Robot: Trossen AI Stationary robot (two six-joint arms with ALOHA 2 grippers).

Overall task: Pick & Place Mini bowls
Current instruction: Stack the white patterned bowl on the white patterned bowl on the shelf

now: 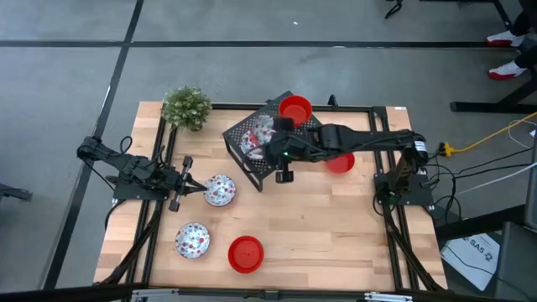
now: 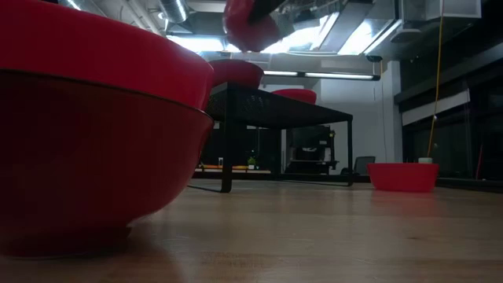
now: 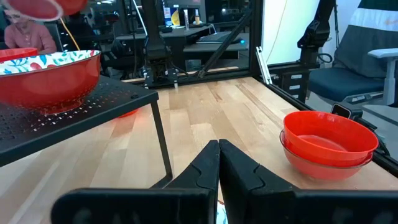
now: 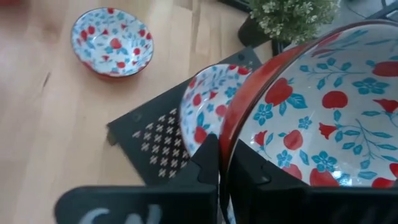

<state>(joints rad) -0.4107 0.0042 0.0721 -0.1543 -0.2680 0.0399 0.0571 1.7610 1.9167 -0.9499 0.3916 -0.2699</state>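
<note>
A glossy floral-patterned mini bowl [image 4: 323, 118], red outside and white inside with red fruit and blue leaves, is being pinched by its rim in the right tool [image 4: 222, 163], just above the black perforated metal rack [image 1: 256, 147] at the upper centre of the overhead frame. A second floral bowl [image 4: 208, 109] is sitting on the rack just beside it, and a plain red bowl [image 1: 294, 109] is resting at the rack's far corner. Another red bowl [image 1: 340, 162] is showing under the right arm. On the pale wooden surface [image 1: 319, 226], two floral bowls [image 1: 220, 190] [image 1: 192, 240] and stacked red bowls [image 1: 246, 253] are lying at lower left. The left tool [image 1: 199, 188], fingers pressed together on nothing, is hovering just beside one floral bowl. A small green potted plant [image 1: 186, 106] is standing at the upper left corner.
</note>
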